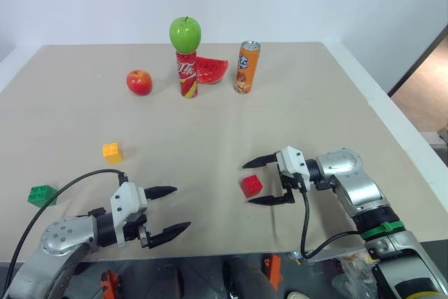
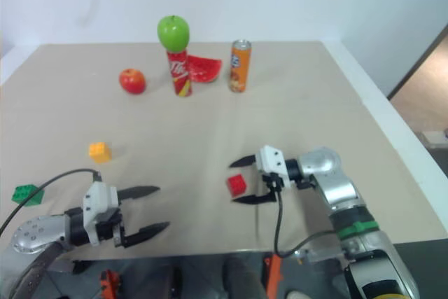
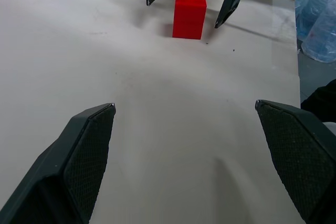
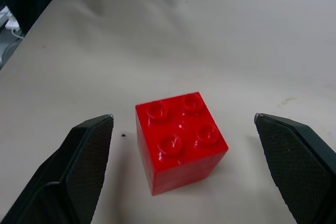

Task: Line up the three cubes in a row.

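Note:
The red cube (image 1: 251, 185) stands on the table near the front, right of centre. My right gripper (image 1: 252, 181) is open around it, one finger on each side, neither touching; the right wrist view shows the red cube (image 4: 180, 141) between the wide fingers. The yellow-orange cube (image 1: 112, 152) sits to the left, and the green cube (image 1: 41, 195) lies at the far left near the table's edge. My left gripper (image 1: 173, 209) is open and empty near the front edge, pointing toward the red cube (image 3: 189, 13).
At the back stand a red apple (image 1: 139, 82), a red can (image 1: 186, 73) with a green apple (image 1: 185, 33) on top, a watermelon slice (image 1: 211, 69) and an orange can (image 1: 247, 66). The table's front edge (image 1: 210, 255) runs just below both grippers.

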You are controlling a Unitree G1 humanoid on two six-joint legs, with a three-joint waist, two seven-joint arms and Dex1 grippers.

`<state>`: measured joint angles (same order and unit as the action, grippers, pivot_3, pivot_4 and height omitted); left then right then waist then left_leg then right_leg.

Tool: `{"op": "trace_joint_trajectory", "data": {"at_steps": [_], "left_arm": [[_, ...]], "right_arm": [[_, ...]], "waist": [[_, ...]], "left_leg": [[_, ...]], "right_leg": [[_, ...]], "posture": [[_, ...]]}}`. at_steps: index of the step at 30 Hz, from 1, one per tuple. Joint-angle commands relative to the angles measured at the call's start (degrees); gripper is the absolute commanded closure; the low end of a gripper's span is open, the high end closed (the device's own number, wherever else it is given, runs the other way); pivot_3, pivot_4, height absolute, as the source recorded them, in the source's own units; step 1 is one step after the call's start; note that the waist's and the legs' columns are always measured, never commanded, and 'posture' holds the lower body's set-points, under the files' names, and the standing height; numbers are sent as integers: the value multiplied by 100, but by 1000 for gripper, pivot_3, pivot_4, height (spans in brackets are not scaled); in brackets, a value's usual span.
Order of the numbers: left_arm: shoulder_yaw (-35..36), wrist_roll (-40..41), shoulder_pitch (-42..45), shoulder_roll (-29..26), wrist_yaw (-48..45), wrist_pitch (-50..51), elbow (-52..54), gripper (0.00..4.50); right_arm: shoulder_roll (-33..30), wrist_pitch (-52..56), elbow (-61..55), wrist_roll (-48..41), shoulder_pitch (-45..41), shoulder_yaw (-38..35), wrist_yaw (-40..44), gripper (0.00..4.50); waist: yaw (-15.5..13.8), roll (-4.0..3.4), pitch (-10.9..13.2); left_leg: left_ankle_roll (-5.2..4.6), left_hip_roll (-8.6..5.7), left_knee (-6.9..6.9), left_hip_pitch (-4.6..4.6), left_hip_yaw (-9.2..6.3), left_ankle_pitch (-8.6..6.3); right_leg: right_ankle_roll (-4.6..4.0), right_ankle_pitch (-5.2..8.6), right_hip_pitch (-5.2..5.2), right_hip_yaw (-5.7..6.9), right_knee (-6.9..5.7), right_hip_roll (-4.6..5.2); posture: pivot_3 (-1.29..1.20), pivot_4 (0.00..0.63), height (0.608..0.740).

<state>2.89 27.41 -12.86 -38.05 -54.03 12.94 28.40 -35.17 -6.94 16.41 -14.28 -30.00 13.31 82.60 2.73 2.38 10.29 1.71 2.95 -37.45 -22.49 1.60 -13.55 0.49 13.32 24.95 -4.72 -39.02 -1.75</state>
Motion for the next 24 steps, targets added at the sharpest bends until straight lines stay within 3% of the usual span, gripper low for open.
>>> {"op": "trace_joint_trajectory", "data": {"at_steps": [1, 8, 18, 24], "left_arm": [[55, -20, 10, 1, 63, -80, 171, 0], [35, -66, 23, 4, 91, -115, 122, 0], [59, 42, 241, 21, 251, 123, 110, 0], [175, 168, 382, 131, 478, 311, 43, 0]], "right_arm": [[75, -157, 155, 17, -149, -12, 141, 825], [180, -165, 250, 31, -198, -35, 173, 3225], [282, 348, 66, -111, -387, -138, -61, 3227], [914, 905, 410, 152, -1067, 68, -571, 3227]], "waist": [[0, 0, 0], [1, 0, 0], [5, -1, 1], [13, -3, 1]], "left_leg": [[0, 0, 0, 1, 0, 0], [0, 0, 0, 1, 0, 0], [0, 0, 0, 1, 1, 0], [-1, 10, -1, 3, -4, 2]], "right_leg": [[0, 0, 0, 0, 0, 0], [-1, 0, 0, 0, -1, 0], [-1, -1, 1, -1, -2, 0], [-7, -9, 2, 2, -6, -13]], "posture": [[0, 150, 740], [0, 150, 740], [0, 150, 740], [0, 150, 740]]}}
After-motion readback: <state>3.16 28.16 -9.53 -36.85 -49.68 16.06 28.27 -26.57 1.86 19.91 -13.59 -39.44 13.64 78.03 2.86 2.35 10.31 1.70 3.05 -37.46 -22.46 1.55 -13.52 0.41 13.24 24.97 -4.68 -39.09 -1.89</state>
